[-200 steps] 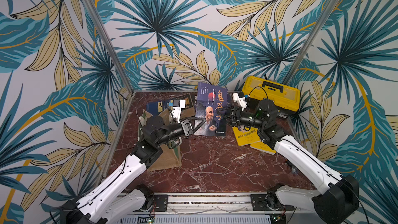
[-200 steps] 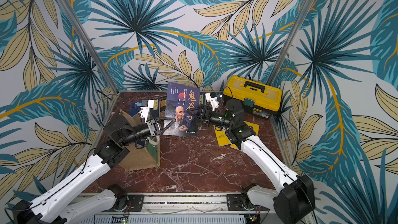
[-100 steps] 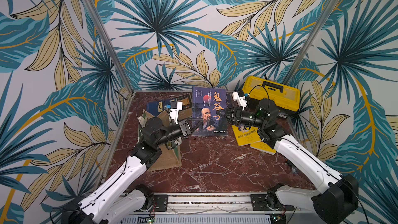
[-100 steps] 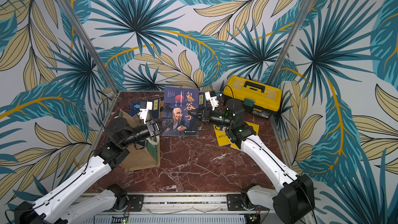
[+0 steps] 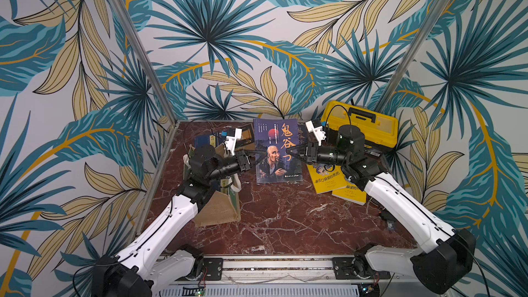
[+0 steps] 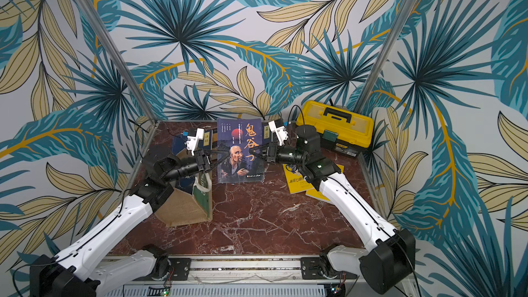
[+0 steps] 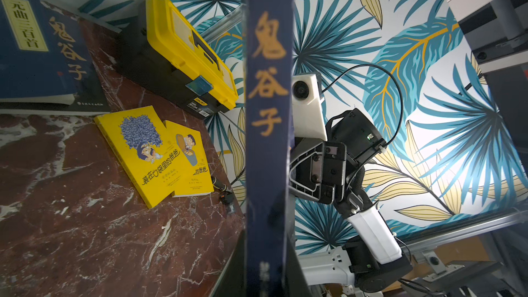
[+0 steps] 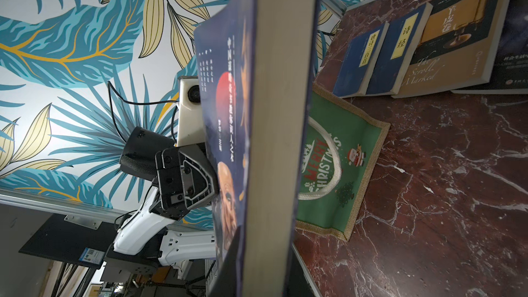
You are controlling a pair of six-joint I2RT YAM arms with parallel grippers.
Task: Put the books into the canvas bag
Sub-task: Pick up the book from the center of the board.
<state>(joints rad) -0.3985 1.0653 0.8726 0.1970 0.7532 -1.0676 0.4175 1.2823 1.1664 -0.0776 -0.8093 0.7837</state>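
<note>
Navy book point(image 5: 278, 150) airborne just right of canvas bag point(image 5: 220, 210), cover up, long axis toward back wall. Left gripper point(image 5: 260, 157) pinches spine edge, right gripper point(image 5: 288, 152) pinches page edge. Bag lies past the spine side, left arm nearer.

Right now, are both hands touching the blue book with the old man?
Touching. In both top views the left hand and right hand clamp opposite edges of the blue book; wrist views show those edges between the jaws.

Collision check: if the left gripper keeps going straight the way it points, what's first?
The navy book that the left gripper pinches; just beyond, the right gripper faces it, probably in line.
</note>
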